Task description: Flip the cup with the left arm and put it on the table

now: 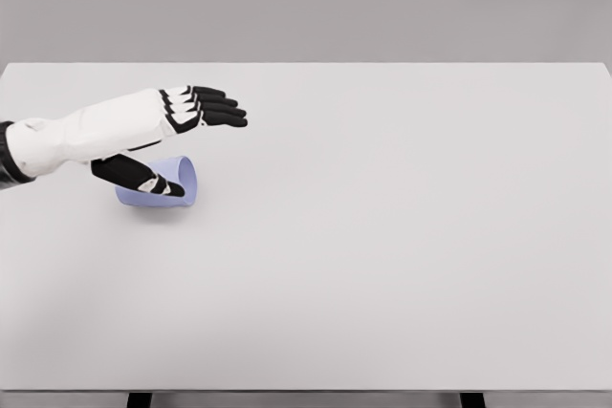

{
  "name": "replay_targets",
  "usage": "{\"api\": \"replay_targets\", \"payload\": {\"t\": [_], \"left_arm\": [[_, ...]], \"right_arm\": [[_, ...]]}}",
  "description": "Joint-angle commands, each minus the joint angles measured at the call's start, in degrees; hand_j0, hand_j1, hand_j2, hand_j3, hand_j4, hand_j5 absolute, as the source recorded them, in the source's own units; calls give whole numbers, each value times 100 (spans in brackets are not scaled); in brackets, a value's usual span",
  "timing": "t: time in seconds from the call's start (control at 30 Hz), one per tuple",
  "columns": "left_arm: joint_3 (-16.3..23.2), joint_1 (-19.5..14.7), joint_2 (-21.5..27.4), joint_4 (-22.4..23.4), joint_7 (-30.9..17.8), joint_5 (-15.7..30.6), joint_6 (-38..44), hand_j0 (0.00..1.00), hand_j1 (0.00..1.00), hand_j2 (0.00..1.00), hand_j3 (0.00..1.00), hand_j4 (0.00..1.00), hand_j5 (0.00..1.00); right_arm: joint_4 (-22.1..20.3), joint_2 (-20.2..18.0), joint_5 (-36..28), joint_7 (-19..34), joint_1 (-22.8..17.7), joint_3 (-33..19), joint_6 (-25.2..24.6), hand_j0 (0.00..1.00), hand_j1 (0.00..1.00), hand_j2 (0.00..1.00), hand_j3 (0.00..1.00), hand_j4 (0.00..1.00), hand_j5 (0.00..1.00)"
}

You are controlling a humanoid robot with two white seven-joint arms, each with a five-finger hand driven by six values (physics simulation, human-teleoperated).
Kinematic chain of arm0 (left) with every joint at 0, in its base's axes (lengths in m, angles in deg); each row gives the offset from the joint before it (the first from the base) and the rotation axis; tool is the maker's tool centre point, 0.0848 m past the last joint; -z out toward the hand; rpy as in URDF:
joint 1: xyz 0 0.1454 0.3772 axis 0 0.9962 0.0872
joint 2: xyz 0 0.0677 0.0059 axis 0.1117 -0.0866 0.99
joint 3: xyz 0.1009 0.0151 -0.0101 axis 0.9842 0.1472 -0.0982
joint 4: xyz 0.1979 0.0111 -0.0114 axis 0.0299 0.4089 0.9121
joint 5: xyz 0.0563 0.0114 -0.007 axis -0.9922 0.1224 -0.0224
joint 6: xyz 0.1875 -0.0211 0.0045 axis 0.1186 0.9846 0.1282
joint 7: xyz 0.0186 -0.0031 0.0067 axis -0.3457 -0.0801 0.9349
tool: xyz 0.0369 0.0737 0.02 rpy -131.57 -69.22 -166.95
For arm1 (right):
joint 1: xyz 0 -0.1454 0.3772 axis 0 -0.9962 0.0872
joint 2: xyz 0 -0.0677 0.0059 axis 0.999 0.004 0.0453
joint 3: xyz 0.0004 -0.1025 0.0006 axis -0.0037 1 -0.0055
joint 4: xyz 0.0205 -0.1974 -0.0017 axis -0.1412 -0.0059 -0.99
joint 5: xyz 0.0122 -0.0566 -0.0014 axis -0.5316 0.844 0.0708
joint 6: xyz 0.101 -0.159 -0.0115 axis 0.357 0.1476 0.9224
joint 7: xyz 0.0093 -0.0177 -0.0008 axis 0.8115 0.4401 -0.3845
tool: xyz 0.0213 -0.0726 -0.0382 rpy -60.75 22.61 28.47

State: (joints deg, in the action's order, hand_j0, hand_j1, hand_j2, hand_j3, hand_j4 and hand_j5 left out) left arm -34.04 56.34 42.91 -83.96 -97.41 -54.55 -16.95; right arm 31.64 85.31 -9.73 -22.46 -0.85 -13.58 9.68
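Your cup (170, 183), pale blue and lying on its side in the left part of the frame, sits directly beneath the left hand (182, 131), its open mouth turned toward the right. The thumb (134, 175) crosses the top of the cup and seems to touch it, while the four black fingers (212, 107) stretch out flat above and beyond it, held close together and closed on nothing. You have the white table (402, 236) bare across the middle and right of the frame, with broad room down to the near edge at the bottom; the left edge lies close behind the cup. The white forearm enters from the left border and angles up toward the centre, palm turned downward over the cup.
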Motion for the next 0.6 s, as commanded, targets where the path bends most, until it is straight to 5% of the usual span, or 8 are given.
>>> {"api": "replay_targets", "payload": {"t": [0.0, 0.33, 0.4, 0.47, 0.57], "left_arm": [[20, 0, -5, -3, 2, 48, 14, 100, 100, 100, 100, 100, 100], [-376, -105, 48, 110, -587, -22, 322, 100, 100, 100, 100, 100, 100], [-35, -527, 485, 269, -149, -197, 992, 100, 100, 100, 100, 100, 100], [90, -527, 1154, 14, -121, -206, 14, 100, 100, 100, 100, 100, 100], [99, -536, 1340, 23, -68, 197, 14, 100, 100, 100, 100, 100, 100]], "right_arm": [[10, 0, -8, 1, 0, -12, -11, 100, 100, 100, 100, 100, 100], [28, 0, -8, 1, 0, 6, -11, 100, 100, 100, 100, 100, 100], [28, 0, -8, 1, 0, 6, -11, 100, 100, 100, 100, 100, 100], [28, 0, -8, 1, -9, 15, -11, 100, 100, 100, 100, 100, 100], [28, 0, -8, 1, -9, 6, -11, 100, 100, 100, 100, 100, 100]]}}
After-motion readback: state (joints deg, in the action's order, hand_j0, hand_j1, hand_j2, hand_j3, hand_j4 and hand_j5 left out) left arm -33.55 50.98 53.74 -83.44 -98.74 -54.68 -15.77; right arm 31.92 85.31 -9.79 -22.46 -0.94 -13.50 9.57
